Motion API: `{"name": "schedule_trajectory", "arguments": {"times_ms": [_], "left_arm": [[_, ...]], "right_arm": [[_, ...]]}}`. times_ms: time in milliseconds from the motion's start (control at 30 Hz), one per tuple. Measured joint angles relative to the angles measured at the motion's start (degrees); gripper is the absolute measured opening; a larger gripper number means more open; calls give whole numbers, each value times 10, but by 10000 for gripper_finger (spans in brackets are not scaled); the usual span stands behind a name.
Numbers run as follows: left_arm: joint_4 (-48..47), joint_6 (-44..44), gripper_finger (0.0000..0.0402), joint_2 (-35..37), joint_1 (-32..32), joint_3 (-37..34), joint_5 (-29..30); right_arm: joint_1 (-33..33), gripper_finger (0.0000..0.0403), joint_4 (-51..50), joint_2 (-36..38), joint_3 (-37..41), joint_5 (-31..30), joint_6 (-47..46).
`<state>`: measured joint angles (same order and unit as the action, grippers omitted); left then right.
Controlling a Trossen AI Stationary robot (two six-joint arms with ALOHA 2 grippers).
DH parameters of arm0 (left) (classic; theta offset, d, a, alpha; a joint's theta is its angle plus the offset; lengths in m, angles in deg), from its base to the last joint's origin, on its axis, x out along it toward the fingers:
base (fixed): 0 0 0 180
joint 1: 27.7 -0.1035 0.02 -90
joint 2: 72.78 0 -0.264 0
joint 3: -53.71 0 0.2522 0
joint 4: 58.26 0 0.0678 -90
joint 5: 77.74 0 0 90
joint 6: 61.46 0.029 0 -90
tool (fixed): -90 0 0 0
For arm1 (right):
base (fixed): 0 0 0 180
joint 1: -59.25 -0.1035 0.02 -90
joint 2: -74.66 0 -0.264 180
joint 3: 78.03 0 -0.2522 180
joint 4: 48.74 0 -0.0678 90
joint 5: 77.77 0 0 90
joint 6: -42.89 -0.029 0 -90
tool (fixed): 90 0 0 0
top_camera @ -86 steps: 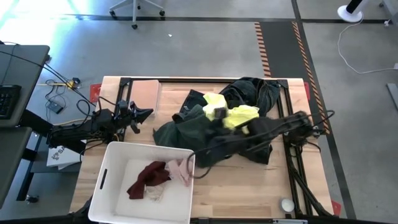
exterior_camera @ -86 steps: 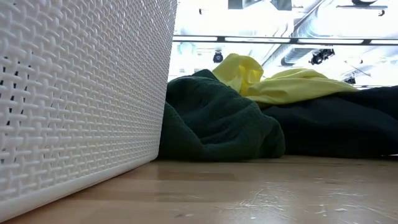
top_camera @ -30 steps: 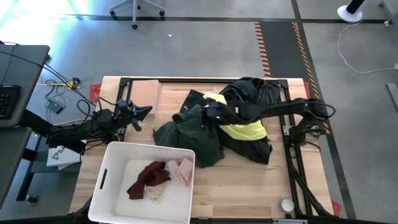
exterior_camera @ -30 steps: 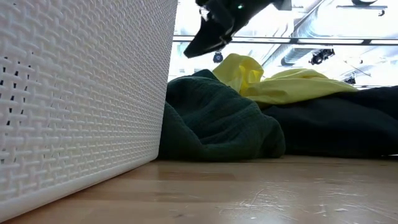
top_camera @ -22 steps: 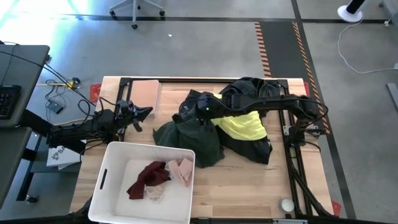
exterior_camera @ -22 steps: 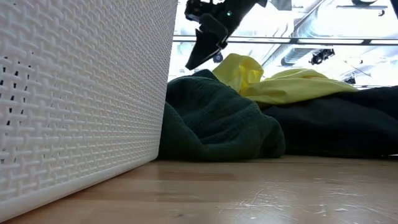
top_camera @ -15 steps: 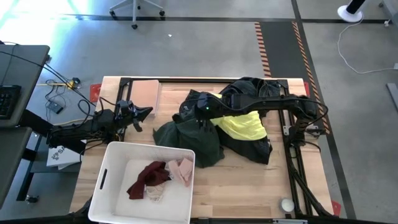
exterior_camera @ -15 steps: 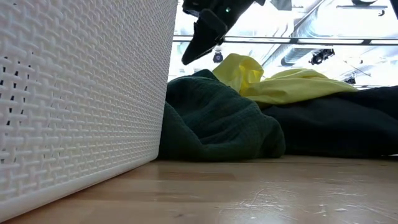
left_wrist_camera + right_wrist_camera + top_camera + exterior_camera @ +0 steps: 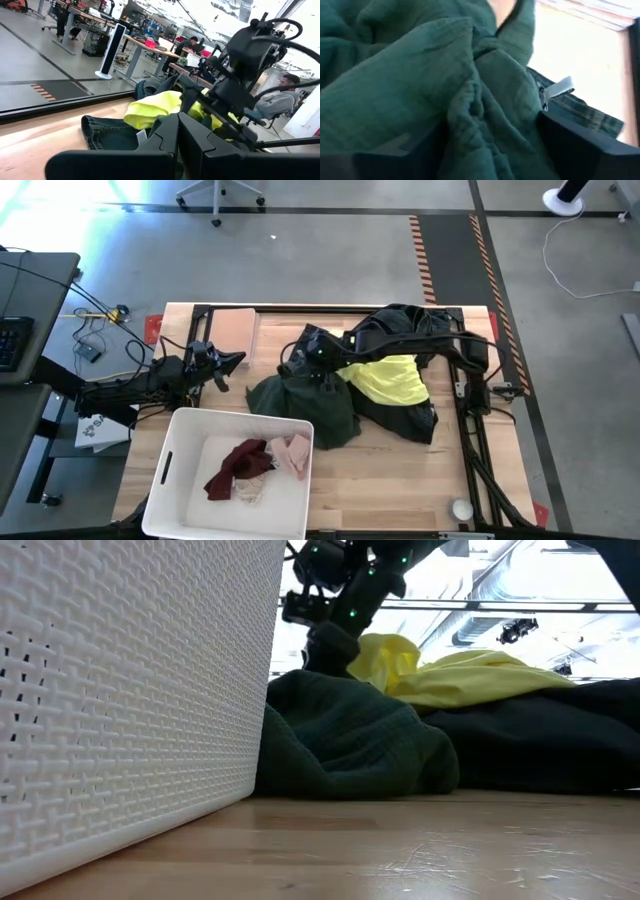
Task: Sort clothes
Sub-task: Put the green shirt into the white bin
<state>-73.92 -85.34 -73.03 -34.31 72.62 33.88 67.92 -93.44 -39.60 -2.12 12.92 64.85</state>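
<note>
1. The right gripper [image 9: 318,370] is down on the dark green garment [image 9: 300,402], its fingers spread wide around a fold of cloth, not yet closed
2. That garment lies directly under it at the left end of the clothes pile, mid-counter, next to the white basket [image 9: 170,470]
3. The left gripper [image 9: 228,363] waits near the counter's left edge, fingers together and empty; the right arm is nearer

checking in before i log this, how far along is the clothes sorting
Partly done. A maroon garment and a pink one already lie in the white bin. The right tool is down on the green garment, fingers open around a fold. The yellow top and jeans remain. The left tool waits aside.
</note>
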Motion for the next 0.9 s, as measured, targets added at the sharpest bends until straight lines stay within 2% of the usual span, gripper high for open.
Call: {"name": "schedule_trajectory", "arguments": {"times_ms": [200,300,333,433,533,700,767,900], "left_arm": [[0,0,5,0,0,0,0],[0,0,5,0,0,0,0],[0,0,5,0,0,0,0],[0,0,5,0,0,0,0],[0,0,5,0,0,0,0],[0,1,5,0,0,0,0],[0,1,5,0,0,0,0],[0,1,5,0,0,0,0]], "right_arm": [[-1,125,-7,-10,0,8,1],[-1,40,-11,6,1,1,-3],[-1,23,-11,14,1,-8,-3],[-7,25,-14,49,-9,-65,-8],[-21,37,-12,86,-35,-164,1],[-57,22,28,137,-108,-326,51],[-72,20,58,147,-141,-349,64],[-94,26,104,151,-207,-350,74]]}}
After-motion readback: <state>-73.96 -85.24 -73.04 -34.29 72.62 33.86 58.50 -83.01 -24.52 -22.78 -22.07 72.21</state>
